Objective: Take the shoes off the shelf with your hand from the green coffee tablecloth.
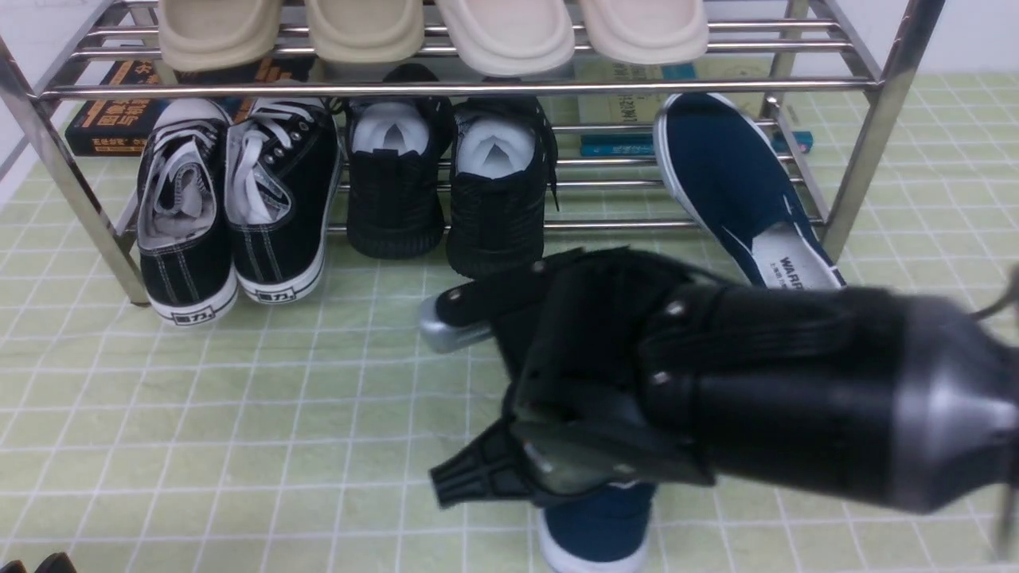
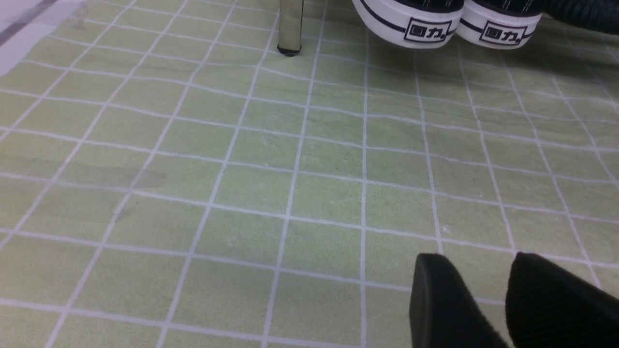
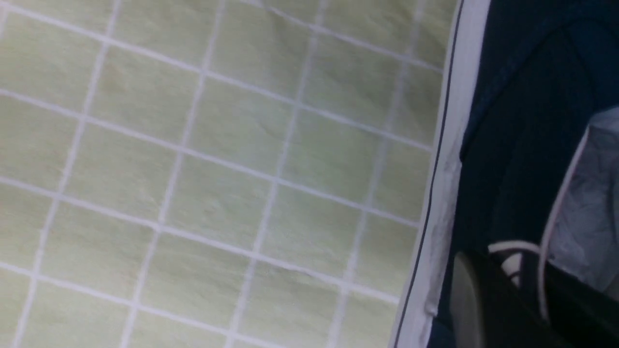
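The right claw [image 3: 498, 278] is clamped on the side wall of one slip-on [image 3: 512, 183], near its opening. Seen from the front, with the clock centred on the picture, that shoe's end pokes out from under the right arm [image 1: 764, 382] between 5 and 6 o'clock, over the cloth [image 1: 263, 414]. Its mate [image 1: 716, 159] sits slanted on the rack [image 1: 478, 87] at 2 o'clock, its printed insole towards the arm.

I judge the step in hand to be setting this first shoe down (about half the job, if it goes well). The next move calls for lowering it until the sole lies flat, then loosening the grip and lifting straight up, so that the wall does not drag. After that, the claw should go for the mate at 2 o'clock.

The arm hides most of the held shoe in the front view, so I cannot tell whether its sole touches the cloth. The mate's near end is partly covered too. The left claw [image 2: 478, 263] is cut off; its tips show a gap with only the cloth behind it, so it is open and holds nothing.
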Tool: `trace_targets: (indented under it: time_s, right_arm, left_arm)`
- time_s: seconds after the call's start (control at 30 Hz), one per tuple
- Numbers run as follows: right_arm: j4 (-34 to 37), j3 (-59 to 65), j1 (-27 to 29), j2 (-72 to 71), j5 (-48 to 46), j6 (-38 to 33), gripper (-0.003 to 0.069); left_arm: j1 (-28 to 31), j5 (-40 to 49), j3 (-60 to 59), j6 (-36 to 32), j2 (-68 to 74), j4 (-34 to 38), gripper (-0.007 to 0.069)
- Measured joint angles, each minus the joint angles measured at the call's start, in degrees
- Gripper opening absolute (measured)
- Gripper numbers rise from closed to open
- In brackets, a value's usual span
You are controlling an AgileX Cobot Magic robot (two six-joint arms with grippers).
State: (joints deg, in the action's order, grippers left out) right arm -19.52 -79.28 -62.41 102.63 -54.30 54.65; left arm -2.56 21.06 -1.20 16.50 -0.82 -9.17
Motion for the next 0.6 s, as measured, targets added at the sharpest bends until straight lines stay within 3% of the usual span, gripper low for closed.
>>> trace_targets:
  time_s: [0.37,0.47,0.6]
  right_arm:
    - [-0.2,0.0,0.0,4.7,5.4,7.4,0.0074]
    - [-0.1,0.0,0.0,4.8,5.6,8.1,0.0115]
    - [1.4,-0.4,0.0,4.1,4.8,5.4,0.028]
  left_arm:
    - [0.0,0.0,0.0,0.0,0.0,0.0,0.024]
    - [0.0,0.0,0.0,0.0,0.0,0.0,0.024]
    - [0.0,0.0,0.0,0.0,0.0,0.0,0.024]
